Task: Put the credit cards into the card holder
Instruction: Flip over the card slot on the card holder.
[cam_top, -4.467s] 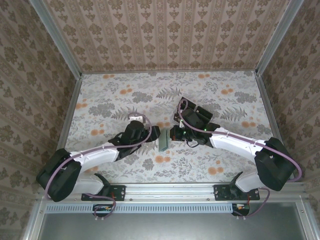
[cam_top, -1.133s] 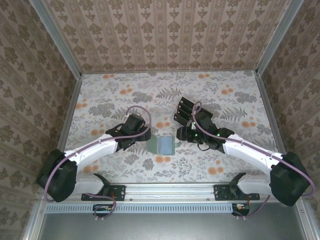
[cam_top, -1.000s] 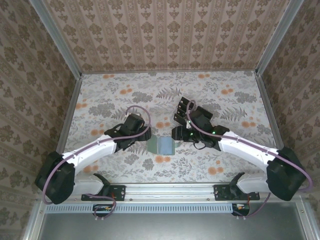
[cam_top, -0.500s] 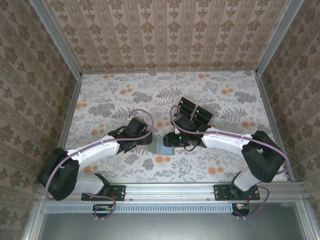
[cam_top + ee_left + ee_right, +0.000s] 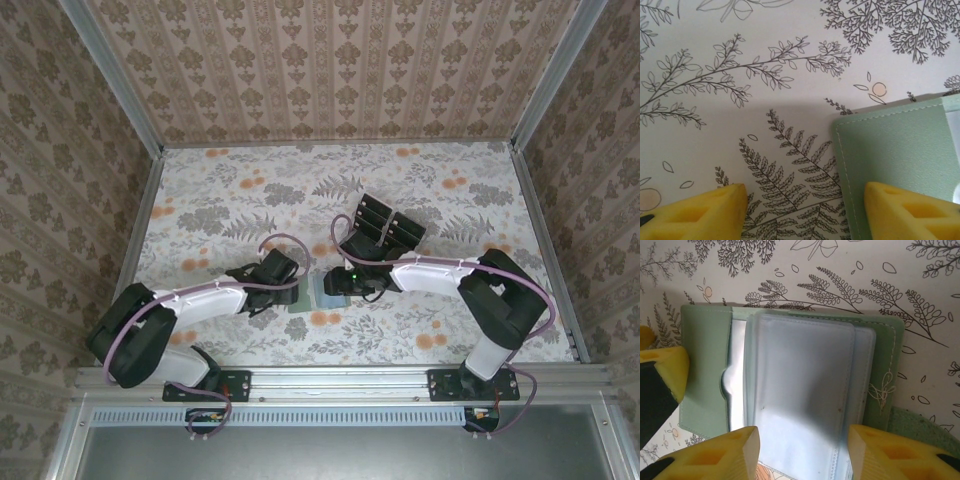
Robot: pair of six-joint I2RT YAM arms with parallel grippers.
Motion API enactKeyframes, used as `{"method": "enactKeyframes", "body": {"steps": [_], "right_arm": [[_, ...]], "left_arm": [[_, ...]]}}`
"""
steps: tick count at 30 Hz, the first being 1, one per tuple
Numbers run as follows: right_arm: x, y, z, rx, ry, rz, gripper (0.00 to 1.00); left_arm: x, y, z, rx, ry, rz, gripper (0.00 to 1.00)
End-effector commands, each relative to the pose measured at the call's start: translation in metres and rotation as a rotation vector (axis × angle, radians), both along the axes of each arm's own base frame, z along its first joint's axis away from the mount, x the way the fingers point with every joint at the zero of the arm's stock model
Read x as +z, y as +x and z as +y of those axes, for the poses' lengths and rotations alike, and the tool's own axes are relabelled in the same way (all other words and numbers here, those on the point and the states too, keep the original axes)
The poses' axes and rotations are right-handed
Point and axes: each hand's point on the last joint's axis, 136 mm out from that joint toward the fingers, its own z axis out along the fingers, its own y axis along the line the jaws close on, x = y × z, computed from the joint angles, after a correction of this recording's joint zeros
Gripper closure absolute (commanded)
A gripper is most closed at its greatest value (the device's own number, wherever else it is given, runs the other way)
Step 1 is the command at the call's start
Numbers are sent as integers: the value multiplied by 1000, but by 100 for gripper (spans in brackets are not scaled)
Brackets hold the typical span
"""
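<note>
The sage-green card holder (image 5: 312, 298) lies open on the table between both grippers. In the right wrist view its pale blue-green inner sleeves (image 5: 805, 390) face up, framed by the green cover (image 5: 702, 370). My right gripper (image 5: 802, 456) hovers open right over those sleeves, holding nothing. My left gripper (image 5: 805, 215) is open too, low over the card holder's (image 5: 895, 160) left edge, with one yellow finger (image 5: 912, 210) above the cover. From above, the left gripper (image 5: 293, 292) and the right gripper (image 5: 336, 284) nearly meet. The black credit cards (image 5: 386, 222) stand grouped behind the right arm.
The floral tabletop (image 5: 240, 200) has open room at the left and the back. Patterned walls and metal rails (image 5: 340, 378) enclose it. The right forearm (image 5: 430, 272) stretches across in front of the cards.
The right gripper came down over the card holder. The left gripper came down at its left edge. The holder, earlier half folded up, now lies flat.
</note>
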Motion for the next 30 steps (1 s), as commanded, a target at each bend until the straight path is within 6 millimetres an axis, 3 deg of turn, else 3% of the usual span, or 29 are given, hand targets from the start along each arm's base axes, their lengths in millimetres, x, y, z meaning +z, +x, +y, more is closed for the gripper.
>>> {"method": "enactKeyframes", "body": {"steps": [1, 18, 25, 30], "right_arm": [[0, 4, 4, 6, -4, -20, 47], [9, 4, 39, 62, 202, 41, 48], [24, 7, 48, 66, 261, 42, 49], [31, 7, 54, 72, 281, 49, 49]], "left_arm": [[-10, -3, 7, 22, 25, 4, 36], [-20, 2, 1, 9, 20, -2, 36], [-10, 6, 2, 14, 3, -28, 36], [2, 11, 13, 60, -31, -53, 34]]}}
